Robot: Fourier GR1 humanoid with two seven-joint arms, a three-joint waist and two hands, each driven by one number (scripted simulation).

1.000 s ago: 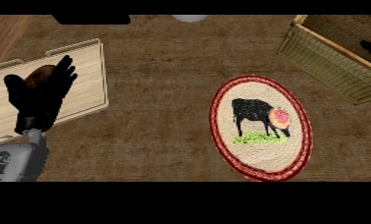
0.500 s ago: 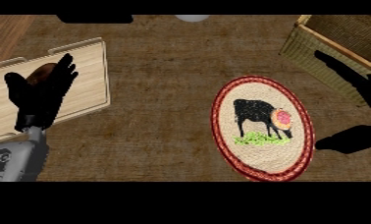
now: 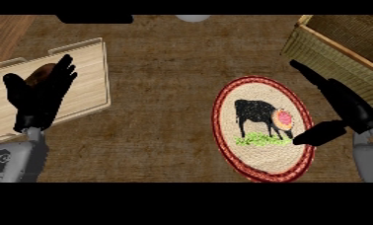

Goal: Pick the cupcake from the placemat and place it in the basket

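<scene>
Cupcake [image 3: 282, 118] sitting on oval cow-print placemat [image 3: 241, 157], near right rim, upright, small, pink-topped. Likely light, soft, crushable on top; best taken low round wrapper sides, not frosting. Right hand [image 3: 342, 104] hovering just beside cupcake, fingers [image 3: 304, 73] straight and spread, thumb pointing toward it, holding nothing. Wicker basket [image 3: 320, 51] lying at upper right, near placemat. Left hand [image 3: 38, 95] resting open over wooden cutting board [image 3: 87, 81] at bench [image 3: 160, 95] left, fingers up.

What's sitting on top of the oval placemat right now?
A pink cupcake sits on the placemat, over its printed black cow. The right hand covers the mat's right edge.
</scene>
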